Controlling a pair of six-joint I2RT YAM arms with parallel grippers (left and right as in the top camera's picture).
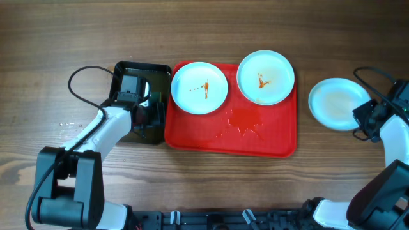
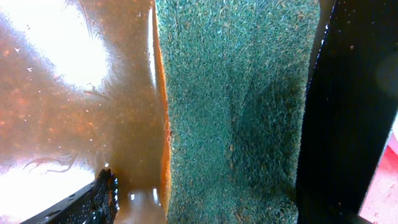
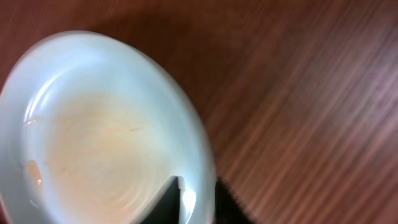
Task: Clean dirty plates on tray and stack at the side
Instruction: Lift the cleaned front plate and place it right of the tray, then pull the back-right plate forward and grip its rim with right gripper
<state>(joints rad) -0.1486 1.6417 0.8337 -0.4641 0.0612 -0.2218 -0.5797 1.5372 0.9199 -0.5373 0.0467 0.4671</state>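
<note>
- Wood-grain table (image 1: pixel 255 185); red tray (image 1: pixel 192 137) at centre, its near side sauce-smeared.
- My left gripper (image 1: pixel 150 110) is in the black pan (image 1: pixel 124 66); I cannot tell its grip.
- My right gripper (image 1: pixel 362 119) clamps the rightmost plate (image 1: pixel 332 102).

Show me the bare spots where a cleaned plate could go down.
Bare wood: in front of the tray, and along the table's far edge. The tray's front strip is free but sauce-smeared. Crowded: two plates fill its back half, the black pan sits at its left side.

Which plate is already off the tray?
The plate on the table at far right, by the right gripper. The other two sit on the red tray, each streaked with sauce.
</note>
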